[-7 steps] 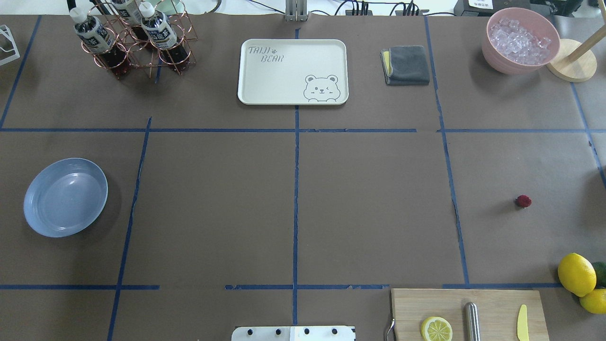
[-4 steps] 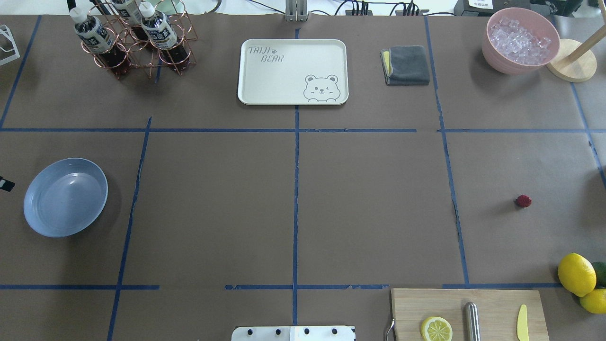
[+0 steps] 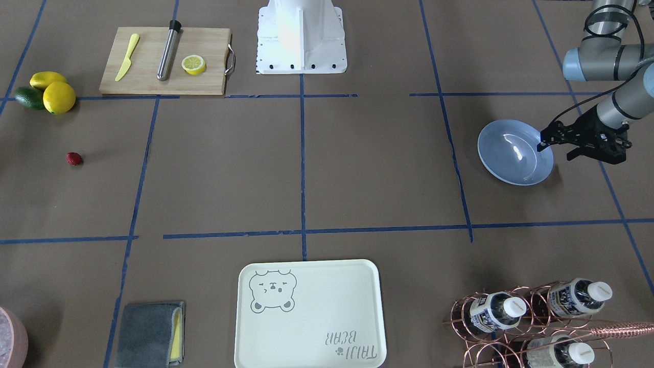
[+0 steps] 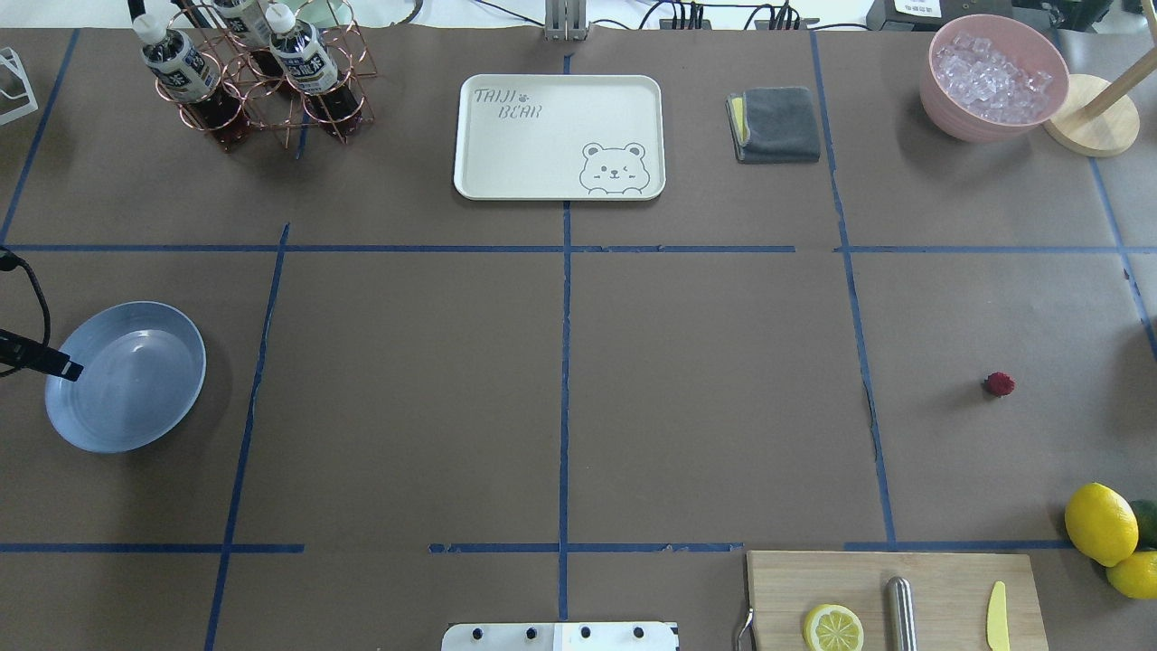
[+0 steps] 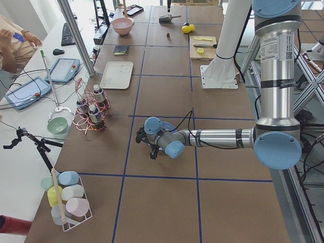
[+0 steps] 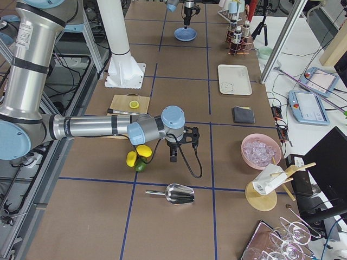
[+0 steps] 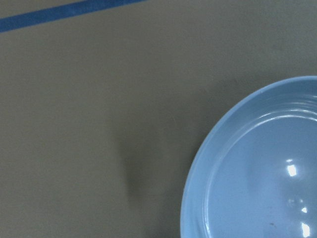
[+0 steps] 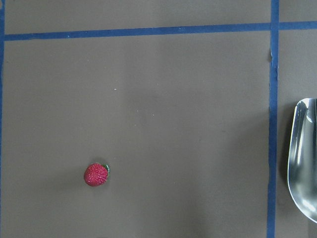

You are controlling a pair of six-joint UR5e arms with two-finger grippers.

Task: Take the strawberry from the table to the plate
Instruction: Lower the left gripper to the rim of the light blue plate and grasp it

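Small red strawberry (image 4: 999,384) loose on the brown tabletop (image 4: 705,407), near the lemons (image 4: 1100,523), well apart from the pale blue plate (image 4: 126,425). Right jaws above it, presumably lining up a pick; wide open. Left jaws spread open at the plate's rim; whether they're opening, closing or holding still, impossible to tell.

Robot lab: taped grid table (image 4: 723,407), aluminium frame (image 5: 75,35), operator tablets (image 5: 65,70).

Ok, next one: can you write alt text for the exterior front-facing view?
The left arm's hand hovers at the edge of an empty pale blue plate on the view's right, while the strawberry lies far across the brown table on the view's left, near two lemons and an avocado. A cream tray sits at the bottom.
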